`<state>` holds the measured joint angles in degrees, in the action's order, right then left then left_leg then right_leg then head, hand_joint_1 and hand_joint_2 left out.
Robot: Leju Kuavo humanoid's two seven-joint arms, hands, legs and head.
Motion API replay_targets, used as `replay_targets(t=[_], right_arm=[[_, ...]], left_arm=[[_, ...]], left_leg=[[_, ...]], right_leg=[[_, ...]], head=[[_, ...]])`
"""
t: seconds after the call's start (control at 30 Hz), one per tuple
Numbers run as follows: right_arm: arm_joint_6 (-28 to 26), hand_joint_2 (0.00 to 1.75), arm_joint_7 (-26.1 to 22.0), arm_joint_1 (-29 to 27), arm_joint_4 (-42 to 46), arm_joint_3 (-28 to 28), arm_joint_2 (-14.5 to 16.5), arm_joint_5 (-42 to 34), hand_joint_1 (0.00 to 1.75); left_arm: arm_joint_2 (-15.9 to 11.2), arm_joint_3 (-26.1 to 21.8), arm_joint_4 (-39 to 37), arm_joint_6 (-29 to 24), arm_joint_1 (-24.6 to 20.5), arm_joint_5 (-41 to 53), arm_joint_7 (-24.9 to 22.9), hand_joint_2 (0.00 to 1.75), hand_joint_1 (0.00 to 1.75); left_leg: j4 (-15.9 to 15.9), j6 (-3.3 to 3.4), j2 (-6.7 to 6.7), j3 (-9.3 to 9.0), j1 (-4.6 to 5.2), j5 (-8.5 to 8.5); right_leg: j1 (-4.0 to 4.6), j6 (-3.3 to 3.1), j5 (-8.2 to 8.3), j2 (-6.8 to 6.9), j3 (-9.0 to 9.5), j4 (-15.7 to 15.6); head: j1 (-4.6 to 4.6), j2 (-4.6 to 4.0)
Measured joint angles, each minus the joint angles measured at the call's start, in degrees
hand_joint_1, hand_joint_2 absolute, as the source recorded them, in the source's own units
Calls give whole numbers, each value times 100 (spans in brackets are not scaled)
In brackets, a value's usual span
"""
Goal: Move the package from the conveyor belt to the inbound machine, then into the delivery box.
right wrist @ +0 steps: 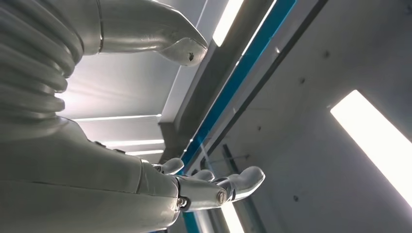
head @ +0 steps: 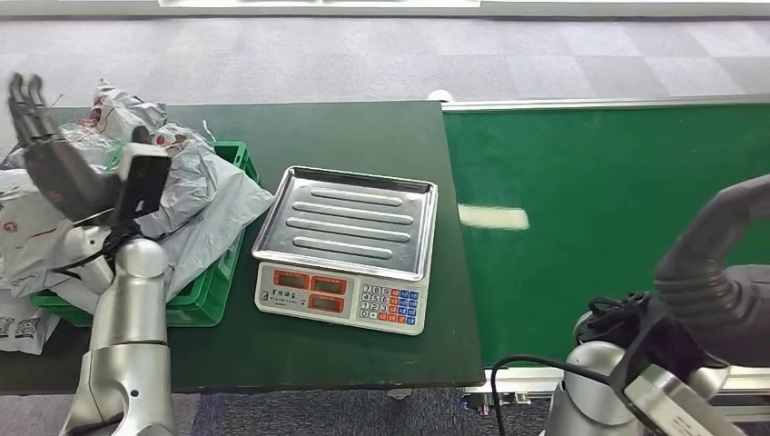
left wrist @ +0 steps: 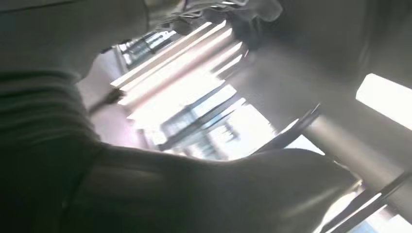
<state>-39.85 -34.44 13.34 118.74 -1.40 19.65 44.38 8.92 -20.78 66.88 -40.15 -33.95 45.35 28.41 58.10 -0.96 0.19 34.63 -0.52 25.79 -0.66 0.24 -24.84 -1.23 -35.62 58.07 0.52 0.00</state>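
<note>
Green conveyor belt (head: pixel 626 227) carries no package; grey packages (head: pixel 195 195) are heaped in the delivery box (head: pixel 213 291); left hand (head: pixel 41 150) and right hand (right wrist: pixel 194 187) are held spread, empty.

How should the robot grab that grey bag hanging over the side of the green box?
Probably from above, pinching a raised crease near the middle of the grey bag. It is soft and crumpled, so a fold gives something to hold. It drapes over the rim of the green box, so there is little room to get underneath.

Left wrist view blurred; left robot hand (left wrist: pixel 145 184) indistinct, its grasp unreadable.
</note>
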Motion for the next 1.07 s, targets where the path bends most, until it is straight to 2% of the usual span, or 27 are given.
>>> replay_targets(t=[0.03,0.07,0.1,0.17,0.27,0.4,0.53,0.63,0.73,0.77,0.8,0.87,0.9,0.93,1.0,1.07], right_arm=[[2,175,-88,3,-80,-2,0,-129,0],[3,175,-174,3,-164,1,0,-256,0],[3,175,-255,3,-245,3,0,-372,0],[4,175,-358,7,-382,9,0,-507,0],[4,175,-396,15,-532,9,0,-559,0],[4,175,-394,18,-685,9,0,-616,0],[4,175,-311,1,-854,8,0,-831,0],[19,175,-411,-96,-986,-92,-8,-1525,0],[250,175,-468,-327,-1104,-546,-98,-2512,0],[433,131,-439,-411,-1136,-747,-141,-2718,0],[630,87,-399,-484,-1169,-930,-179,-2826,0],[921,87,-319,-584,-1242,-1222,-238,-2790,0],[971,131,-291,-615,-1276,-1325,-261,-2708,0],[983,175,-271,-638,-1306,-1411,-281,-2626,0],[974,175,-246,-671,-1358,-1538,-315,-2521,0],[964,175,-243,-694,-1392,-1596,-334,-2484,0]], left_arm=[[193,-224,648,-3,167,-1061,834,175,0],[338,-313,1279,-7,363,-2021,1325,175,0],[476,-299,1893,-8,559,-2781,1487,175,0],[687,-71,2830,-7,847,-3514,1373,175,0],[880,188,3753,7,1119,-3396,1250,175,0],[994,360,4554,8,1353,-3457,1195,175,0],[1035,745,5292,10,1632,-3622,1189,175,0],[937,1362,5453,163,1855,-3740,1159,175,0],[769,2227,4905,1157,2055,-4073,950,175,0],[733,2509,4638,1650,2116,-4160,867,175,0],[711,2762,4381,2115,2180,-4239,805,131,0],[691,3163,3915,2846,2296,-4391,742,44,0],[688,3289,3718,3035,2343,-4423,728,44,0],[684,3402,3535,3149,2386,-4430,713,87,0],[674,3580,3239,3266,2452,-4427,694,175,0],[668,3678,3071,3323,2485,-4426,689,175,0]], left_leg=[[-1,1,33,-17,5,15],[-1,2,61,-31,8,29],[0,4,73,-37,9,37],[2,9,28,-29,4,38],[1,11,-31,-24,2,34],[0,9,-33,-28,0,33],[1,9,-34,-29,0,33],[1,11,-48,-31,2,35],[1,13,-70,-30,5,36],[1,13,-72,-30,5,36],[1,13,-70,-30,5,36],[1,13,-62,-32,6,36],[1,13,-61,-33,6,36],[2,13,-61,-33,6,36],[2,12,-61,-32,6,37],[2,12,-61,-31,6,38]], right_leg=[[-6,2,-2,-32,3,0],[-10,6,-6,-60,5,-1],[-10,12,-14,-74,8,-2],[-1,23,-36,-30,21,-3],[5,23,-51,33,39,-2],[7,21,-50,34,44,-2],[6,22,-51,35,42,-2],[3,26,-60,46,45,-4],[2,29,-66,75,57,-5],[2,28,-66,79,58,-5],[2,27,-65,78,57,-5],[1,25,-62,72,55,-5],[1,25,-62,71,55,-5],[1,25,-62,71,55,-5],[2,25,-63,72,54,-5],[2,25,-64,73,54,-5]], head=[[-4,0],[5,0],[13,0],[24,0],[24,0],[25,0],[24,0],[25,0],[24,0],[23,0],[23,0],[24,0],[24,0],[25,0],[25,0],[24,0]])
